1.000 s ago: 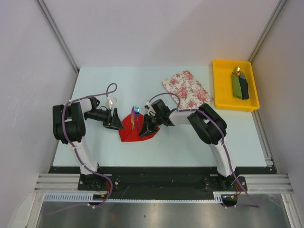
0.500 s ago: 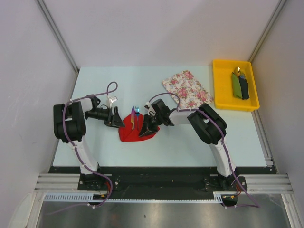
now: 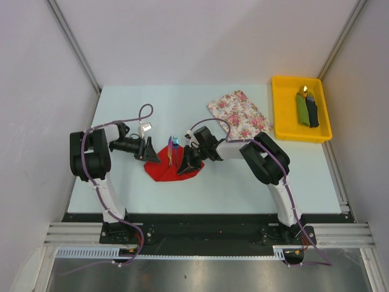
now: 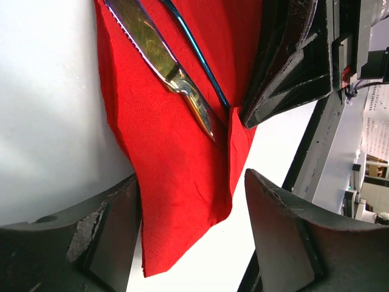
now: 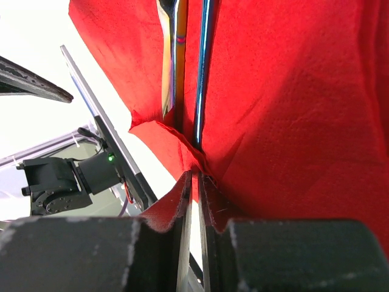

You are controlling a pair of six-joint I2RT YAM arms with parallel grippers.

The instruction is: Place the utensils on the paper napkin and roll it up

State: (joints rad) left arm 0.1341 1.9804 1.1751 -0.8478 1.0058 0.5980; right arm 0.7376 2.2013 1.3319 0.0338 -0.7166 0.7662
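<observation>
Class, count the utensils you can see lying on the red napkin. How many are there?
2. An iridescent knife lies on the red napkin, and a thin blue utensil lies right beside it. Others may be hidden under the folded napkin.

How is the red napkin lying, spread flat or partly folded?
Partly folded: the right gripper pinches a raised edge of the paper napkin beside the utensils.

Left arm (image 3: 91,159) and right arm (image 3: 266,159), seen from above: each is folded at the elbow, with forearms directed inward toward one another. Left gripper (image 3: 153,156): fingers (image 4: 103,237) spread wide and pointing toward the right gripper. Right gripper (image 3: 183,166): fingers (image 5: 182,201) pressed nearly together, pinching a fold of the paper napkin (image 5: 292,121).
</observation>
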